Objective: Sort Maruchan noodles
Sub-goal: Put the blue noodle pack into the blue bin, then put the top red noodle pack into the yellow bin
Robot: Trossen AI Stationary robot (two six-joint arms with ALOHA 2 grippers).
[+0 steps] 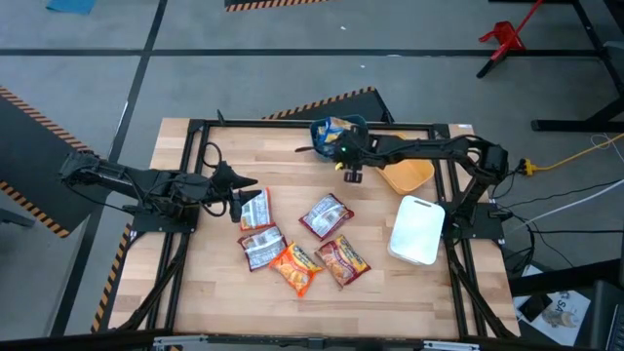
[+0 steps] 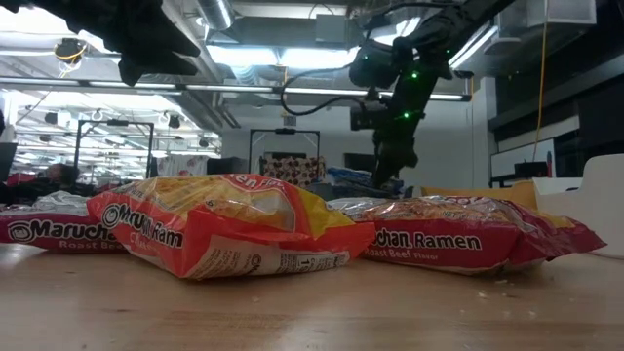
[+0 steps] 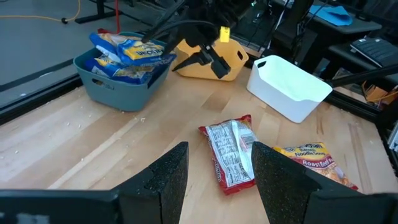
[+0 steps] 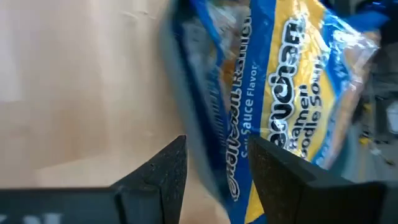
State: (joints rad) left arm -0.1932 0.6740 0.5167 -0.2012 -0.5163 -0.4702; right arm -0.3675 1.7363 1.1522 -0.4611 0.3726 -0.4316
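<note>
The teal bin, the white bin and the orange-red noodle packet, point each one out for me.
teal bin point(image 3: 111, 86), left wrist view, on its front wall.
white bin point(image 1: 417, 232), high view, on its upturned base.
orange-red noodle packet point(image 1: 295, 267), high view, on the middle of its wrapper.

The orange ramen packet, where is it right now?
In the high view the orange ramen packet lies near the table's front middle, between a red-and-silver packet and a red packet.
</note>
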